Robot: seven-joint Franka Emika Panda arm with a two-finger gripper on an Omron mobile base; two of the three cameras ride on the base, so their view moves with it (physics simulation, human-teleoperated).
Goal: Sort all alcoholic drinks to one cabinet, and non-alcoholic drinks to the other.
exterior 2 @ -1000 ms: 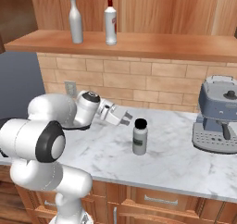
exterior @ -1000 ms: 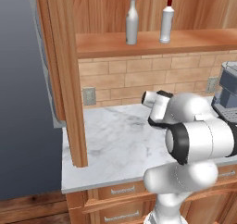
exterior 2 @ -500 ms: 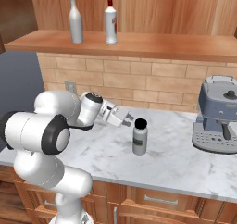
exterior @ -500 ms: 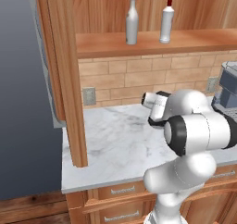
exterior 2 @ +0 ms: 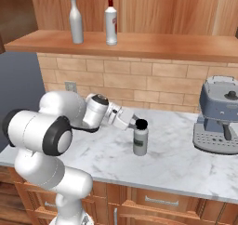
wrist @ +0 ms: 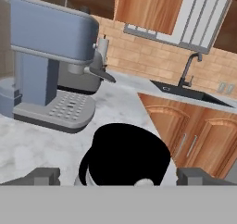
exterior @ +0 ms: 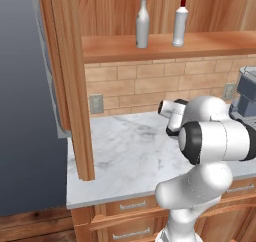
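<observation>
Up on the open cabinet shelf [exterior 2: 139, 45], well above the short black-capped bottle [exterior 2: 140, 138], stand the silver-grey bottle [exterior 2: 76, 20] and the red-capped white bottle [exterior 2: 110, 22]. At that short bottle's cap, the gripper [wrist: 118, 174] hovers, fingers [wrist: 44, 176] spread apart around it.

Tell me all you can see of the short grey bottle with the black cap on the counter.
The short grey bottle stands upright on the white marbled counter, left of the blue-grey coffee machine. Its body is a grey cylinder with a darker label on its front, under a round black cap. The open tool sits at cap height, one fingertip on each side of the cap; whether they touch it cannot be told.
</observation>
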